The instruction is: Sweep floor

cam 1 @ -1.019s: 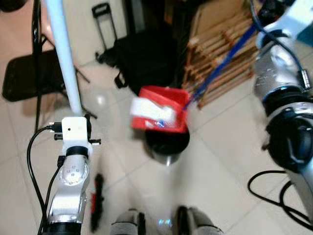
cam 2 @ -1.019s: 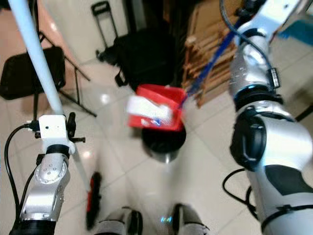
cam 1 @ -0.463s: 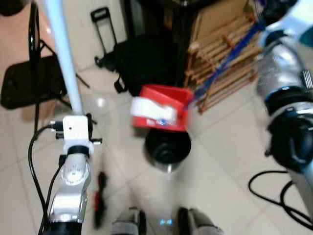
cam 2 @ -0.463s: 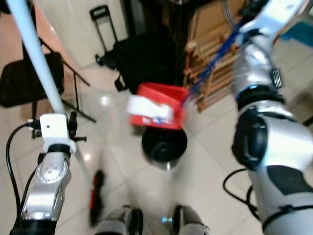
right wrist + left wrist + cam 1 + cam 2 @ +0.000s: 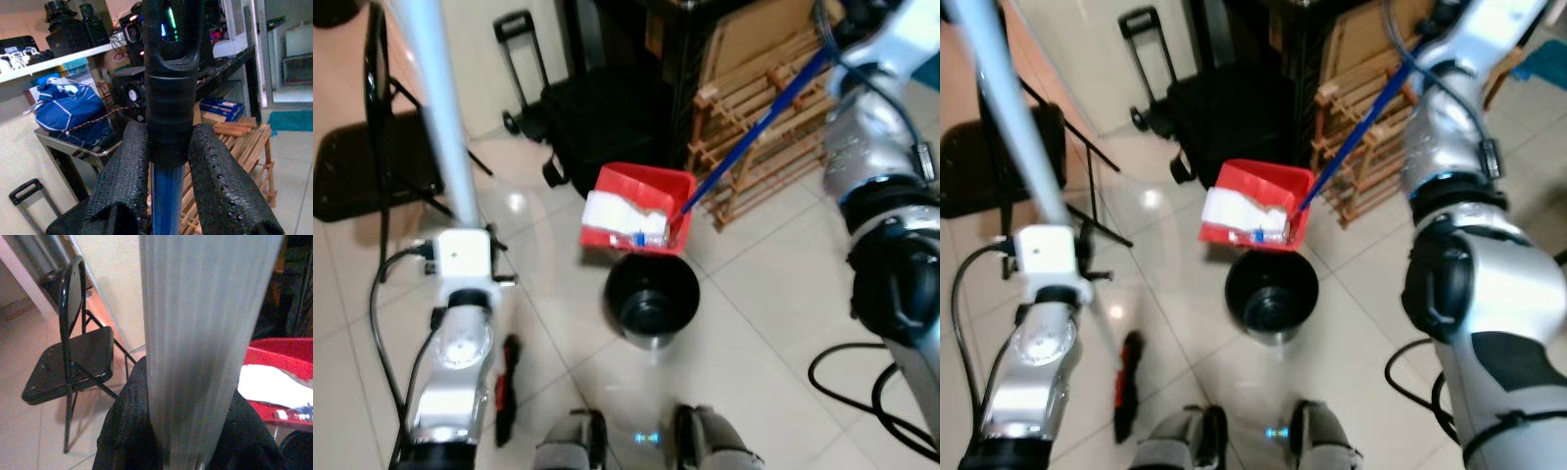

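I had the red dustpan held up in the air just above the black waste bin, which stood on the pale tiled floor right in front of the robot's feet. White crumpled paper and a small clear plastic bottle lay inside the pan. Its blue handle ran up and to the right toward my right arm. In the right wrist view, the right gripper was clamped on that handle, one black finger pressed on each side of the blue shaft just below its black grip end.

On the other side, the left gripper was pinched around the pale broom pole, the black pads hugging the shaft in the left wrist view. The pole rose steeply past the head camera, and the broom's dark head with red trim rested on the tiles beside the robot's left foot.

Behind the bin I saw a black bag on the floor, a wooden slatted rack leaning to its right, a black folding chair at the left, and a small hand trolley against the wall. A black cable looped over the tiles at the right.
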Robot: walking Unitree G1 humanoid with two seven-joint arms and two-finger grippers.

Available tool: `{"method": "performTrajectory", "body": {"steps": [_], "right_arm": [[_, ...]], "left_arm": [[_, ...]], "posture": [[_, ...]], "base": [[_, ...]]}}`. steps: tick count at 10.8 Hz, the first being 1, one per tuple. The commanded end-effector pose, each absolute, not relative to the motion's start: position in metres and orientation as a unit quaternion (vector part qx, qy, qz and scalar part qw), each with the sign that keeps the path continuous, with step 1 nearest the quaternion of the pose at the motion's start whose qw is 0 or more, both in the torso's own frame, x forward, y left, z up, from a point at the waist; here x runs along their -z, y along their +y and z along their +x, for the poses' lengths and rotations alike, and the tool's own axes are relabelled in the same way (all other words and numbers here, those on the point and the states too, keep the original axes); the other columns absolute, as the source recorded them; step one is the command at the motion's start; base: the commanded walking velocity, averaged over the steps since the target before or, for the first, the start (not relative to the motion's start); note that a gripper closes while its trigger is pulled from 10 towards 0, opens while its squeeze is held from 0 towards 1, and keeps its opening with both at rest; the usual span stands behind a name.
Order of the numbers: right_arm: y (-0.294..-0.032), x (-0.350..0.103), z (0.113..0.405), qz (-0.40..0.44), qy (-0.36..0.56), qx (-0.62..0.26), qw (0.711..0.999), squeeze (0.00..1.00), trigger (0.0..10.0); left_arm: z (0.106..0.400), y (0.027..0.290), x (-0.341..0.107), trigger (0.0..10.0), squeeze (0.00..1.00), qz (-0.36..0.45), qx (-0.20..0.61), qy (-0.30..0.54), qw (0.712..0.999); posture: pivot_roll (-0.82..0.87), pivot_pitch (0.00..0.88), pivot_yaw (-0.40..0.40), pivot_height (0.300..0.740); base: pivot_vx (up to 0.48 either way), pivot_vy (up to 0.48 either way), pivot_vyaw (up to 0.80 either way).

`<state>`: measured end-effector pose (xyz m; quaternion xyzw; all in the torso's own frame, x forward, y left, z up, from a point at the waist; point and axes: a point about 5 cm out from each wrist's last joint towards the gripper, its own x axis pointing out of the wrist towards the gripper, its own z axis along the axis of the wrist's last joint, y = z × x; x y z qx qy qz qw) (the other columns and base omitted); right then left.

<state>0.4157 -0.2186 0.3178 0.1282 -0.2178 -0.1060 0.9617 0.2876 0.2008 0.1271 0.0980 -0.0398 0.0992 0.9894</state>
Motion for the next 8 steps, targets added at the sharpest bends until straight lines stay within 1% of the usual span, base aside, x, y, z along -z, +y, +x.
{"method": "performTrajectory", "body": {"steps": [1,4,8], "right_arm": [[-0.218,-0.333,0.414,0.121,-0.247,0.1,0.956,0.0,10.0],[-0.213,-0.331,0.415,0.117,-0.245,0.067,0.96,0.0,10.0],[-0.193,-0.335,0.416,0.111,-0.257,-0.016,0.96,0.0,10.0]], "left_arm": [[0.282,0.209,-0.125,10.0,0.0,0.099,-0.108,-0.034,0.989],[0.283,0.208,-0.125,10.0,0.0,0.1,-0.109,-0.035,0.988],[0.281,0.208,-0.126,10.0,0.0,0.098,-0.112,-0.039,0.988]], "posture": [[0.09,0.195,0.061,0.74],[0.09,0.19,0.064,0.74],[0.09,0.183,0.061,0.74]], "base": [[0.0,0.0,0.0],[0.0,0.0,0.0],[0.0,0.0,0.0]]}}
